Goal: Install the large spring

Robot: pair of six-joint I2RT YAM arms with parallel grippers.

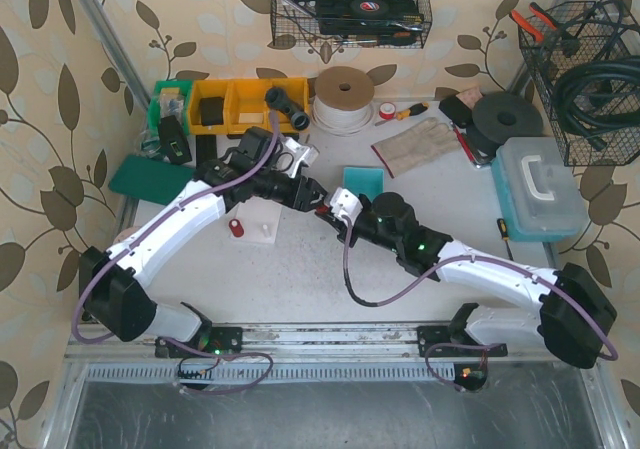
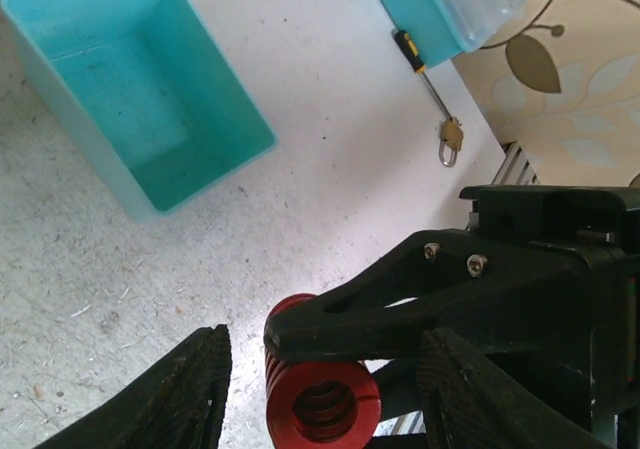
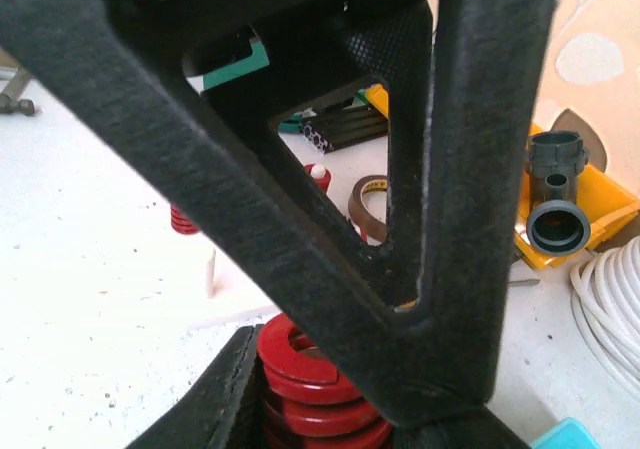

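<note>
The large red spring [image 2: 320,399] hangs above the table between the two grippers, which meet at mid-table. My right gripper [image 3: 330,409] is shut on it [image 3: 305,369]; one of its black fingers [image 2: 400,304] crosses over the spring in the left wrist view. My left gripper [image 2: 325,359] is open, its fingers [image 2: 195,389] on either side of the spring with a gap each side. In the top view the grippers [image 1: 312,197] [image 1: 332,209] almost hide the spring. A white peg base [image 1: 262,231] with a small red spring [image 1: 237,227] lies to the left.
A teal bin [image 1: 364,182] sits just behind the grippers. A light blue case [image 1: 540,189] and a screwdriver [image 2: 425,69] are at the right. Yellow bins [image 1: 240,104], a cord coil [image 1: 345,94], a tape roll [image 3: 370,204] and a glove [image 1: 425,144] stand at the back.
</note>
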